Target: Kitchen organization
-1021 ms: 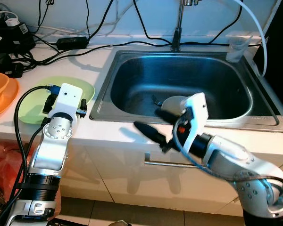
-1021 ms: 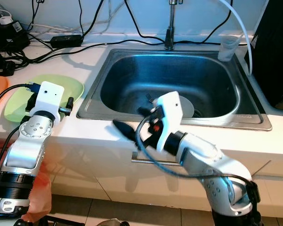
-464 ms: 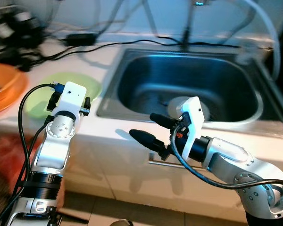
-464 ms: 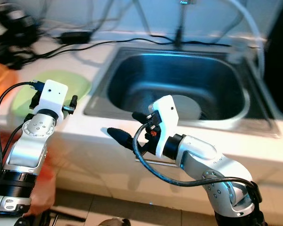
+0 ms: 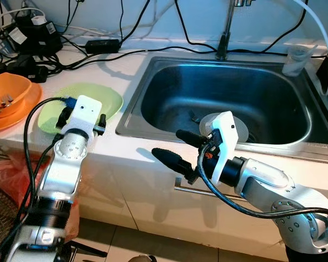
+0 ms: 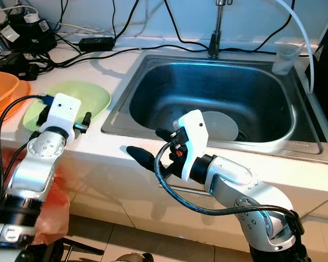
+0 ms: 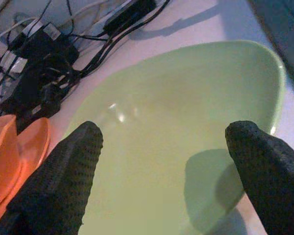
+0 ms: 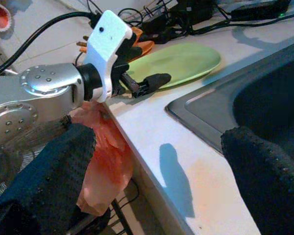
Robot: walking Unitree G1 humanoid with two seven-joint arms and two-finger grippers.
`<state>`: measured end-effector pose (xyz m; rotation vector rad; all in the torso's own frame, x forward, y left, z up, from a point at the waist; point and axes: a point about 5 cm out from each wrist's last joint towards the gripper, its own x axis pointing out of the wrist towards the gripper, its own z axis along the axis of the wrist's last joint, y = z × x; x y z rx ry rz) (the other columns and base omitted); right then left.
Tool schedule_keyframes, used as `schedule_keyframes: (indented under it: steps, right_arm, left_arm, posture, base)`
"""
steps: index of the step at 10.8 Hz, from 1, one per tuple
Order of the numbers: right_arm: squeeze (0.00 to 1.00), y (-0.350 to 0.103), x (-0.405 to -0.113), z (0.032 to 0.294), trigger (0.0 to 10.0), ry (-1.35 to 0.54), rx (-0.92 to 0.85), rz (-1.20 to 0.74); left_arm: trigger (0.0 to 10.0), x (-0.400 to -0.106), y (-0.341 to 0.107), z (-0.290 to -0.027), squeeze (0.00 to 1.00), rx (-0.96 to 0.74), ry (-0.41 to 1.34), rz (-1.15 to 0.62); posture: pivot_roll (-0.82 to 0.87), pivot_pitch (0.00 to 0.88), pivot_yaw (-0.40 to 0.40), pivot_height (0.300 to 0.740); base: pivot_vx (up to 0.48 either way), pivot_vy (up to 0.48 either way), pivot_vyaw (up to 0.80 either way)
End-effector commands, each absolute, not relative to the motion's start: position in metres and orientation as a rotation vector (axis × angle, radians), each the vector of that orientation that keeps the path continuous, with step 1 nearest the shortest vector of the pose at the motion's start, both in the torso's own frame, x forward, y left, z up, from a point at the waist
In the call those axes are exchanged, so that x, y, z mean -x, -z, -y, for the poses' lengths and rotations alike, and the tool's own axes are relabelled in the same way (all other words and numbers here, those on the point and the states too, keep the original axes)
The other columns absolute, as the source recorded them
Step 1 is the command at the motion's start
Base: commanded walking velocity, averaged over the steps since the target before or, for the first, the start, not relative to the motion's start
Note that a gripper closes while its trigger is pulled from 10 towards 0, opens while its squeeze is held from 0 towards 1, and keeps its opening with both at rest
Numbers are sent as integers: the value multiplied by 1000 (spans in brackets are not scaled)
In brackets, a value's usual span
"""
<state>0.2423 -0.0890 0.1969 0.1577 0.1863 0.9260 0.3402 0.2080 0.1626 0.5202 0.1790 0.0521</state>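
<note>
A white counter [image 5: 126, 71] holds a steel sink [image 5: 229, 98] with a tap [image 5: 225, 33] at its back edge and a round grey plate [image 5: 238, 126] lying flat on its floor near the drain. To the left of the sink sits a pale green plate [image 5: 106, 98], and further left an orange bowl [image 5: 8, 95] resting on an orange plate [image 6: 23, 90], with a tangle of black cables and adapters [image 5: 33, 41] behind them. A clear plastic cup [image 5: 295, 59] stands at the sink's back right corner. The left gripper [image 7: 171, 161] hangs just over the near part of the green plate, its fingers spread wide with nothing between them; the left wrist view shows the plate's bare inside and the fingers' shadows on it, which the head views hide behind the white wrist housing. The right gripper [image 5: 177, 147] is held in front of the sink's near rim, pointing toward the left arm, fingers wide apart and holding nothing. The right wrist view adds an orange plastic bag [image 8: 105, 161] hanging below the counter edge.
</note>
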Motion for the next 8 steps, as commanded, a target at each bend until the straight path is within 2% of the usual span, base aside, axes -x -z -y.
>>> schedule_keyframes:
  steps: [1, 8]
  right_arm:
    - [0, -200, -241, 90, 10000, -928, -161, -173]
    - [0, -203, -237, 88, 10000, -944, -151, -166]
  left_arm:
    - [10000, -339, -148, -207, 0, -539, -12, -256]
    - [10000, -352, -126, -204, 0, -612, 155, -362]
  posture:
    - [6, 42, 79, 740]
    - [-11, 43, 78, 740]
  base:
    - [0, 0, 0]
    - [0, 0, 0]
